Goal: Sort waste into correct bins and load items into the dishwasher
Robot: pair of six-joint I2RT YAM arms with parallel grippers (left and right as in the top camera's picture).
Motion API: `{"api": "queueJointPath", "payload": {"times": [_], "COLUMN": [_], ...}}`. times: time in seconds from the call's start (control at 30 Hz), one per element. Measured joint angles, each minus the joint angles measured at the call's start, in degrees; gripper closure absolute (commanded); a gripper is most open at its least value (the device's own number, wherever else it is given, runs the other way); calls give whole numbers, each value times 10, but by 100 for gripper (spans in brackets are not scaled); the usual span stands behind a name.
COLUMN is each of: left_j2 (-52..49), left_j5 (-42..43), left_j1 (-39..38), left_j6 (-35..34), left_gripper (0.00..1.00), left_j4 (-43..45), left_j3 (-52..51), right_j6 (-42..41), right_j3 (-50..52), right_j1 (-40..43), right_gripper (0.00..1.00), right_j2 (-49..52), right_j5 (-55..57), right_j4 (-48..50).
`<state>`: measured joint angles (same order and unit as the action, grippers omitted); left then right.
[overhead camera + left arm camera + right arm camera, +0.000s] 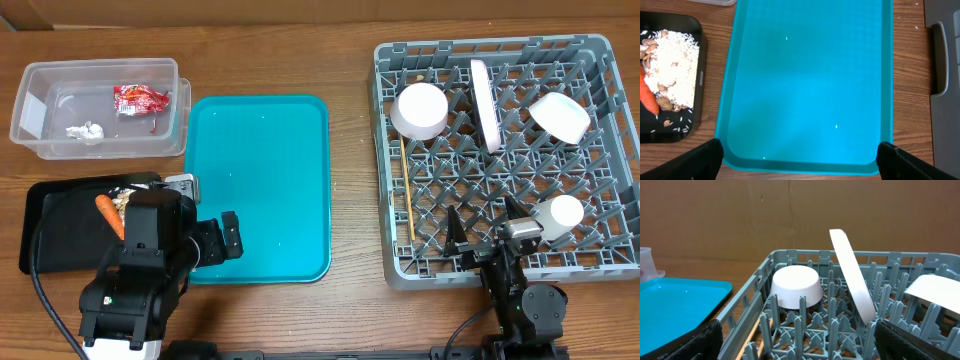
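The task is judged finished: the teal tray [262, 180] is bare, the rack [384, 200] right of it is loaded. Both arms' jaws are spread; only retreat is needed.

i'm looking at a teal tray [260, 185] lying flat near the middle of the wooden bench [352, 150], with rounded corners and a low raised rim. a few tiny pale specks [836, 126] sit on its floor. a plain brown board [790, 215] stands behind the bench.
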<state>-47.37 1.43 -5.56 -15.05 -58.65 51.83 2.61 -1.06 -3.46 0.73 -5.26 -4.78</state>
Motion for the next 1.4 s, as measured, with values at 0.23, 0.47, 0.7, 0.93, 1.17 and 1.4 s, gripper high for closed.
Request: {"api": "queueJointPath", "payload": {"times": [0.23, 0.47, 0.7, 0.93, 1.17, 1.4], "left_j2": [0, 0, 0, 1, 95, 267], "left_j5": [0, 0, 0, 0, -26, -38], "left_j1": [0, 0, 0, 0, 0, 0], "left_j6": [0, 0, 0, 0, 7, 23], "left_gripper": [0, 0, 0, 0, 0, 0], "left_j4": [0, 0, 0, -2, 89, 313], "left_j3": [0, 0, 0, 0, -58, -262], "right_j6": [0, 0, 0, 0, 0, 0], "right_j3": [0, 0, 0, 0, 0, 0], "right_j1": [0, 0, 0, 0, 0, 0], "right_gripper": [0, 0, 0, 0, 0, 0], "right_j2": [0, 0, 0, 0, 0, 0], "right_j5": [0, 2, 2, 2, 2, 2], "right_j4": [0, 0, 0, 0, 0, 1]}}
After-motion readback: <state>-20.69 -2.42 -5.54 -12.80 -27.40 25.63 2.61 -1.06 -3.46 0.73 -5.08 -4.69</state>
